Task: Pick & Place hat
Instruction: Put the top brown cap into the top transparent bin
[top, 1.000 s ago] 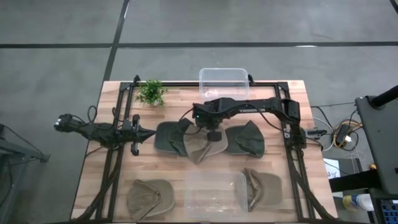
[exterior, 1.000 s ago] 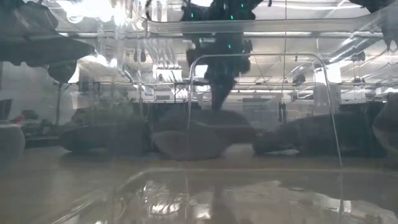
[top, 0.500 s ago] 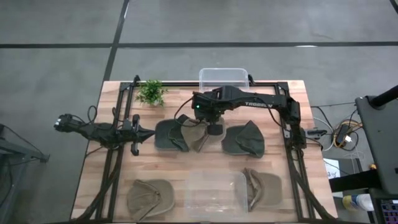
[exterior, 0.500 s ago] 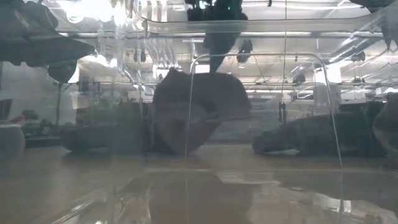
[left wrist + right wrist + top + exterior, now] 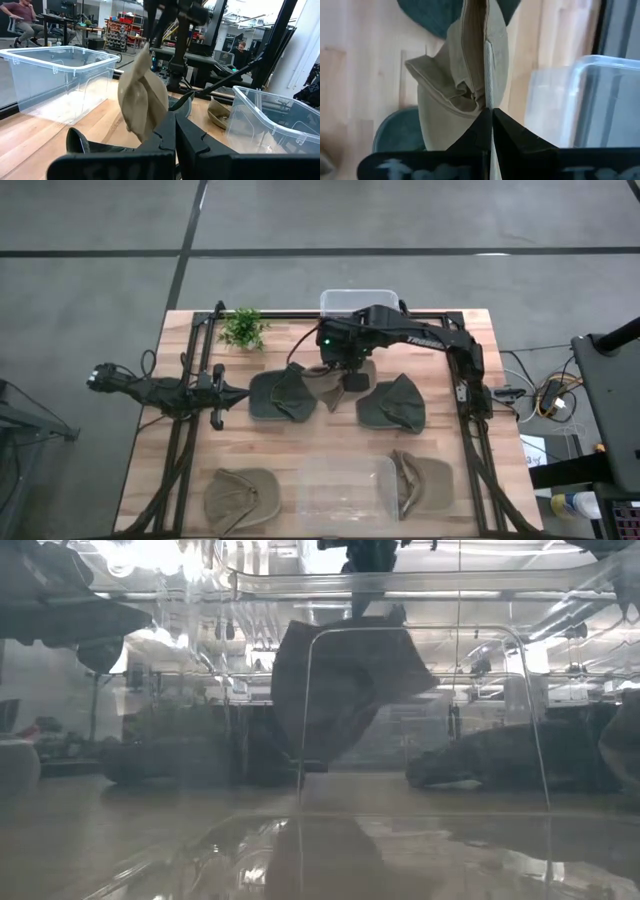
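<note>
My right gripper (image 5: pixel 345 373) hangs over the table's middle, just near of the far clear bin (image 5: pixel 358 308), shut on a tan hat (image 5: pixel 328 388). The hat dangles below it (image 5: pixel 345 690) and shows as a hanging tan shape in the left wrist view (image 5: pixel 142 100). Beneath it, two dark green hats (image 5: pixel 275 395) (image 5: pixel 392 405) lie flat on the wood. My left gripper (image 5: pixel 225 392) waits at the table's left edge, shut and touching nothing (image 5: pixel 175 135). My right gripper pinches a folded edge of the tan hat (image 5: pixel 485 97) between its two fingers, several layers together. The fingers come from above, pointing down. The hat hangs below them, crumpled and slack, lifted clear of the table (image 5: pixel 310 755).
A second clear bin (image 5: pixel 345 488) stands at the near edge between a tan hat (image 5: pixel 240 495) and an olive hat (image 5: pixel 420 480). A small green plant (image 5: pixel 242 328) sits at the far left. Black frame rails (image 5: pixel 470 430) run along both table sides.
My right gripper has risen and moved toward the far edge, nearer the far bin, staying shut. The tan hat, which lay on the table between the two green hats, has been lifted clear and now hangs folded below the fingers.
</note>
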Robot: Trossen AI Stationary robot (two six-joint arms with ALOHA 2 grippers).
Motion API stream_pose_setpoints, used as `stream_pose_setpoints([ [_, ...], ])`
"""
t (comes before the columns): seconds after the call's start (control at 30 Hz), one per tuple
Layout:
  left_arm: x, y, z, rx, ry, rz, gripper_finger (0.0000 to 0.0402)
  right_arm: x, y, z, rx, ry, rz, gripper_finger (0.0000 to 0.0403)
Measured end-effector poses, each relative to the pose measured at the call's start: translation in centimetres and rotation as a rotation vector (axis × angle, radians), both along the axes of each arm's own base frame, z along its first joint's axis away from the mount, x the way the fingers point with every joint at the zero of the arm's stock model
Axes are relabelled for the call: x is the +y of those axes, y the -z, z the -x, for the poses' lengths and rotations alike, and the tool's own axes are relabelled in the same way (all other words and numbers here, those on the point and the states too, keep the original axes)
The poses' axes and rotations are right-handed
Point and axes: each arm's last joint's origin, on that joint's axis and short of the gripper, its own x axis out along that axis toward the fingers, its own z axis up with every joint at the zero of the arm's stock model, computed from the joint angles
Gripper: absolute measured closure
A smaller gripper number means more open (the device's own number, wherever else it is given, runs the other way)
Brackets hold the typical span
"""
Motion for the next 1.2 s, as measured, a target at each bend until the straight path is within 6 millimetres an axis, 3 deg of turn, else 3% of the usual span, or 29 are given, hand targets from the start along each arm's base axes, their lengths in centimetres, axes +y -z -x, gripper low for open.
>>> stream_pose_setpoints([
  [0.33, 0.0, 0.0, 0.0, 0.0, 0.0, 0.0, 0.0401, 0.1, -3.5, 2.0, -0.08, 0.039, 0.046, 0.0396],
  [0.63, 0.0, 0.0, 0.0, 0.002, 0.0, -0.001, 0.0401, -0.7, -6.0, 4.1, -0.159, 0.132, 0.229, 0.0395],
  [0.9, 0.0, 0.0, 0.0, 0.002, 0.0, -0.001, 0.0401, -2.7, -7.8, 5.7, -0.228, 0.209, 0.299, 0.0395],
  [1.2, 0.0, 0.0, 0.0, 0.002, 0.0, -0.001, 0.0401, -5.8, -8.5, 5.9, -0.298, 0.251, 0.354, 0.0395],
])
